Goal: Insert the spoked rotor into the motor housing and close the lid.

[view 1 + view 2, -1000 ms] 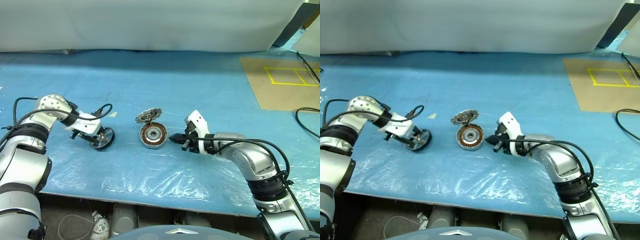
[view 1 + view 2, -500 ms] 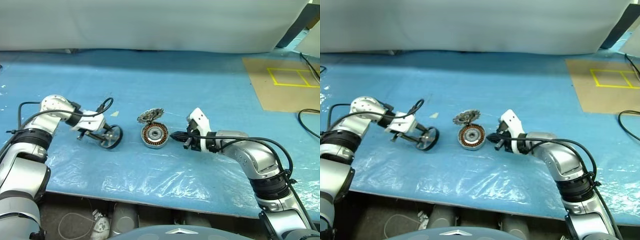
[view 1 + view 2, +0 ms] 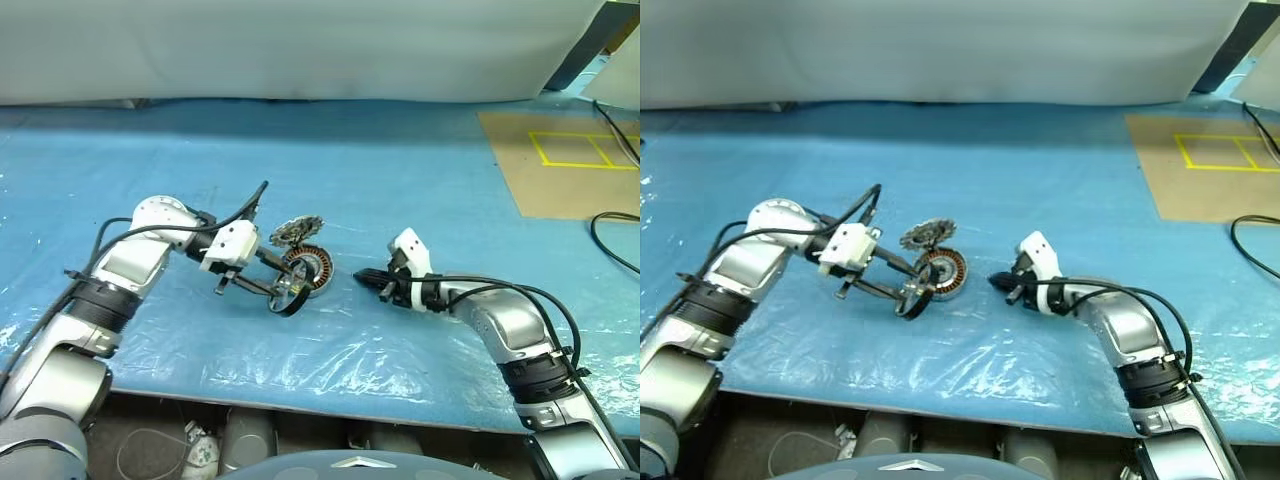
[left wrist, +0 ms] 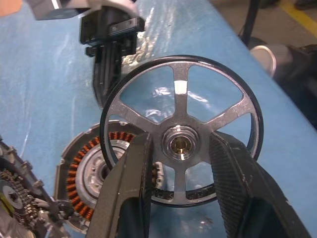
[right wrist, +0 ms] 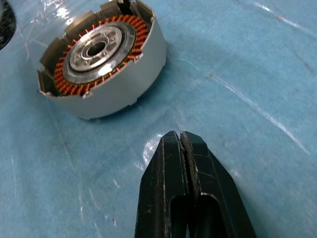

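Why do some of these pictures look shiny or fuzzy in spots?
Head views: lamp glare streaks the clear plastic sheet. Left wrist view: the spoked rotor is sharp, with a bright glint on its upper spoke; the background is soft. Right wrist view: the motor housing is crisp, with glints on the sheet.

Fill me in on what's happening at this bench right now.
A two-armed robot is putting a small motor together on a blue table. Its left gripper grips the spoked rotor by its central hub and holds it on edge beside the motor housing, not yet seated. The housing sits open with its copper windings showing. The lid lies just behind the housing, still off. The right gripper is shut, empty, and points at the housing from the other side without touching it.
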Motion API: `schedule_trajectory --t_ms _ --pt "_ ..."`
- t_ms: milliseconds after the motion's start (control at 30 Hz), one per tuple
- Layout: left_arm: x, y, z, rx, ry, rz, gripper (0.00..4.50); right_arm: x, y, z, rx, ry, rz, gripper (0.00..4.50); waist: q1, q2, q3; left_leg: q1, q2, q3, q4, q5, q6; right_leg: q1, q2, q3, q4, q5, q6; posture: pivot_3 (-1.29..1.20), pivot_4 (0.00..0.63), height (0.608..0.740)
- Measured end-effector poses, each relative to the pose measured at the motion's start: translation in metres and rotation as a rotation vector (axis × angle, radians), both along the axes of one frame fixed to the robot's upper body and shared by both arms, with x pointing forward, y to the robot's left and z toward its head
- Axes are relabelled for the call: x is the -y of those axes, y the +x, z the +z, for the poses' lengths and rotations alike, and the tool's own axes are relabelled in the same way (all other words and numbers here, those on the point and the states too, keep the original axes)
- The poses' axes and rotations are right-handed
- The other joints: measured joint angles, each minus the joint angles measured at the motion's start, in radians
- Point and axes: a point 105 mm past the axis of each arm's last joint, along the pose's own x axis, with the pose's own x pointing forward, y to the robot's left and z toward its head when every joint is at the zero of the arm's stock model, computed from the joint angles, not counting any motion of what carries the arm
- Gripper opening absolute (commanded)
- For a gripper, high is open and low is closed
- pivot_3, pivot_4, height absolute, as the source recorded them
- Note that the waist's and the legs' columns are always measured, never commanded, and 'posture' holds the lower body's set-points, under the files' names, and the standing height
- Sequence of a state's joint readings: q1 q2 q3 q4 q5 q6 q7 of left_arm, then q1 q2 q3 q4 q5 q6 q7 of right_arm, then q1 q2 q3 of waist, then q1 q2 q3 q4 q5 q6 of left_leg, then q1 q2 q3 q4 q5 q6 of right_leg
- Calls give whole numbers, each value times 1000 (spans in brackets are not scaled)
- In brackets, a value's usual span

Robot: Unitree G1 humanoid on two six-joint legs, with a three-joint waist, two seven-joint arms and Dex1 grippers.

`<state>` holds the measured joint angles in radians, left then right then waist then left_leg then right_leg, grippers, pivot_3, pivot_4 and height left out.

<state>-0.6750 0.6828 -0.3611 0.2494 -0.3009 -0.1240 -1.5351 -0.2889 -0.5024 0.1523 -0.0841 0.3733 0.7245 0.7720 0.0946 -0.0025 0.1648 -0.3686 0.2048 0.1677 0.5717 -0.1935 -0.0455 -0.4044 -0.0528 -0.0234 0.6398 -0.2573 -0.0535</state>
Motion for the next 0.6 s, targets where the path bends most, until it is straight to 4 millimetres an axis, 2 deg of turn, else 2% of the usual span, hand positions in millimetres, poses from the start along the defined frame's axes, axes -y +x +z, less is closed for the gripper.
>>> schedule_trajectory --t_ms 267,400,600 --pt "-9 29 -8 134 120 62 1350 5 -4 -4 23 -1 -8 0 2 0 0 0 -1 -1 0 0 0 1 1 0 0 0 0 0 150 740" --pt "-6 32 -11 131 124 68 1350 5 -7 -5 33 -3 -19 0 3 0 0 0 0 -1 0 0 0 1 0 0 0 0 0 0 150 740" --pt "5 34 -1 96 63 90 1350 4 -8 -5 37 -5 -26 0 3 0 0 0 0 -1 0 0 0 1 0 0 0 0 0 0 150 740"
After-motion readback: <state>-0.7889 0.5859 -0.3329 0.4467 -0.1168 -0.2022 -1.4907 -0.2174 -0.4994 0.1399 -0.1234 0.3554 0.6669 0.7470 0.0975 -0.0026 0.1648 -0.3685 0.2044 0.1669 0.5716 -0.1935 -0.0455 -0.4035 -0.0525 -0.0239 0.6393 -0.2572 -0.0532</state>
